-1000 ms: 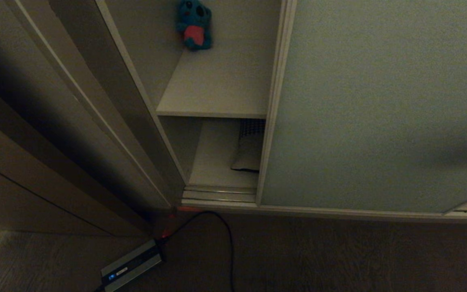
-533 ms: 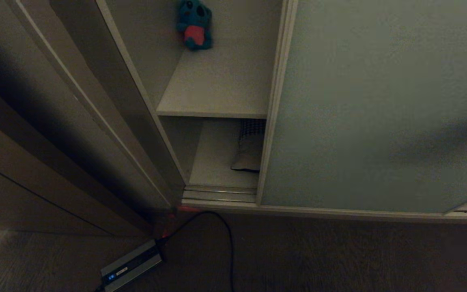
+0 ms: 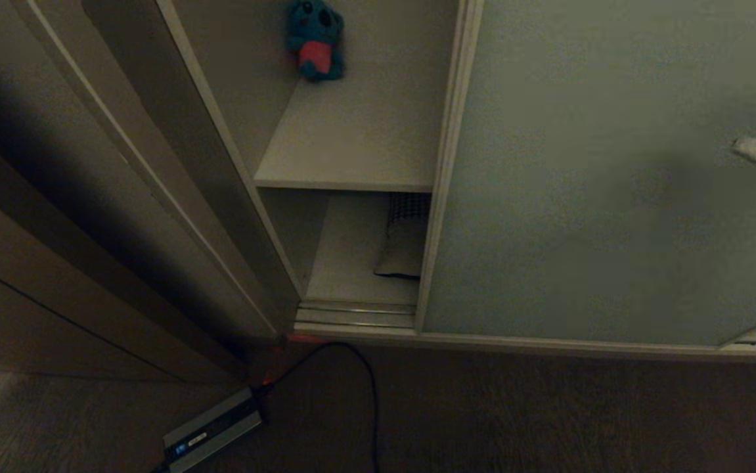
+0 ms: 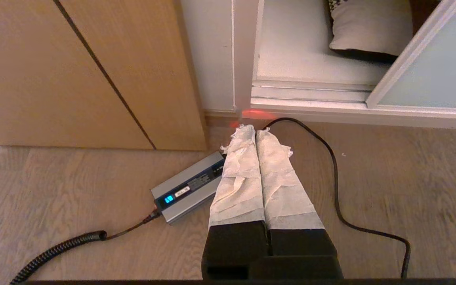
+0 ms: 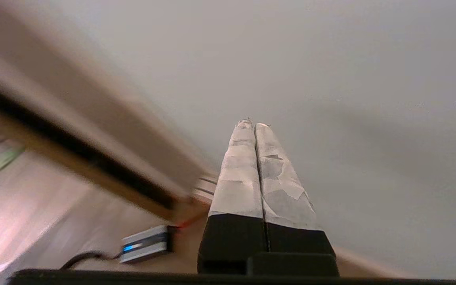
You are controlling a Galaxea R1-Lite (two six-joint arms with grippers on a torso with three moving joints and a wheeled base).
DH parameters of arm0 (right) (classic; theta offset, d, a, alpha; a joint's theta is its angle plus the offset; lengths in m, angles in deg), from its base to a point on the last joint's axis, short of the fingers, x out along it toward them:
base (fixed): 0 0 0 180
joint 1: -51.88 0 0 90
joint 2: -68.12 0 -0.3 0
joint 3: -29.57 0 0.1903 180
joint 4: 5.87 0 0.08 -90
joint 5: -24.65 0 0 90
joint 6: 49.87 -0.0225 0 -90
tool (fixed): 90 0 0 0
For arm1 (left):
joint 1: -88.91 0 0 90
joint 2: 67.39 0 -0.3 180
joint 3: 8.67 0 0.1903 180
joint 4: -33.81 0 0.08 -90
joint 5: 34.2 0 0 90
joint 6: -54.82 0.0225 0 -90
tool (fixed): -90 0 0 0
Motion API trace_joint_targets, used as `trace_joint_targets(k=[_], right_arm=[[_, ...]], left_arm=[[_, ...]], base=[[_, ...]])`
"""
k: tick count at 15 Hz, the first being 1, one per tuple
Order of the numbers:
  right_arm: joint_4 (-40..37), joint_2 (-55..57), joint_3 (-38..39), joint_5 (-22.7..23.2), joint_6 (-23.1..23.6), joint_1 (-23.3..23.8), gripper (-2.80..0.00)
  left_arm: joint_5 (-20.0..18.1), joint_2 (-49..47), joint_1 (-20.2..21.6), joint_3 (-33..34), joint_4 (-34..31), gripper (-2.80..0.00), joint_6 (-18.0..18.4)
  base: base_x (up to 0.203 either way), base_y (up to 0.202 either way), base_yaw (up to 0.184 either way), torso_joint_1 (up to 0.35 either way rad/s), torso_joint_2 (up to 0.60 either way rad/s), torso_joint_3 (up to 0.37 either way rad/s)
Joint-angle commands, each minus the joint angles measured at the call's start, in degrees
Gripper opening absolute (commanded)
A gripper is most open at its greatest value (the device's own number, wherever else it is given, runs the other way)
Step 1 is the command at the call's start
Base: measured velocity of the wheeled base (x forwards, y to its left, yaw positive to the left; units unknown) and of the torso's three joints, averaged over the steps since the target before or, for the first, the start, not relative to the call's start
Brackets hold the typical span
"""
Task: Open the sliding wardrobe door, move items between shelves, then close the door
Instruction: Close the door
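Observation:
The pale grey-green sliding wardrobe door [image 3: 601,164] stands partly open, with a narrow gap at its left edge. Through the gap, a teal koala plush [image 3: 315,41] sits on the upper shelf [image 3: 351,144]. A cushion [image 3: 404,243] lies on the lower shelf [image 3: 345,263], half hidden behind the door. My right gripper [image 3: 739,146] comes in at the right edge in front of the door panel, shut and empty; its taped fingers [image 5: 247,158] point at the door [image 5: 331,79]. My left gripper [image 4: 254,128] hangs shut and empty over the floor near the door track.
A grey power brick [image 3: 210,430] with a black cable [image 3: 368,387] lies on the wooden floor before the wardrobe. Brown wooden panelling [image 3: 56,230] stands to the left of the opening. The ribbed floor track [image 3: 355,314] runs along the wardrobe base.
My right gripper has risen into the head view at the right edge, moving up in front of the door. The door, plush and cushion have not moved.

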Motion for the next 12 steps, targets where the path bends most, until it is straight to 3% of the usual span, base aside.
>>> trace_joint_targets(k=[1, 3, 6, 9, 12], right_arm=[[-1.22, -6.27, -1.02, 0.3, 0.21, -4.54, -2.8], [-9.14, -8.65, -4.02, 0.35, 2.5, -10.06, -2.8], [-21.68, -9.18, -8.99, -0.54, 9.95, -17.92, -2.8], [-27.64, -5.59, -16.06, -9.72, 11.88, -27.43, -2.8], [-29.86, -0.02, -23.33, -22.85, 15.1, -38.23, -2.8]], left_arm=[[0.01, 0.11, 0.01, 0.02, 0.02, -2.8, -0.02], [0.01, 0.11, 0.01, -0.02, 0.02, -2.8, -0.02], [0.01, 0.11, 0.01, -0.04, 0.02, -2.8, -0.02], [0.01, 0.11, 0.01, 0.02, 0.02, -2.8, -0.02], [0.01, 0.11, 0.01, 0.02, 0.02, -2.8, -0.02]], base=[[0.0, 0.0, 0.0, 0.0, 0.0, 0.0], [0.0, 0.0, 0.0, 0.0, 0.0, 0.0], [0.0, 0.0, 0.0, 0.0, 0.0, 0.0], [0.0, 0.0, 0.0, 0.0, 0.0, 0.0], [0.0, 0.0, 0.0, 0.0, 0.0, 0.0]])
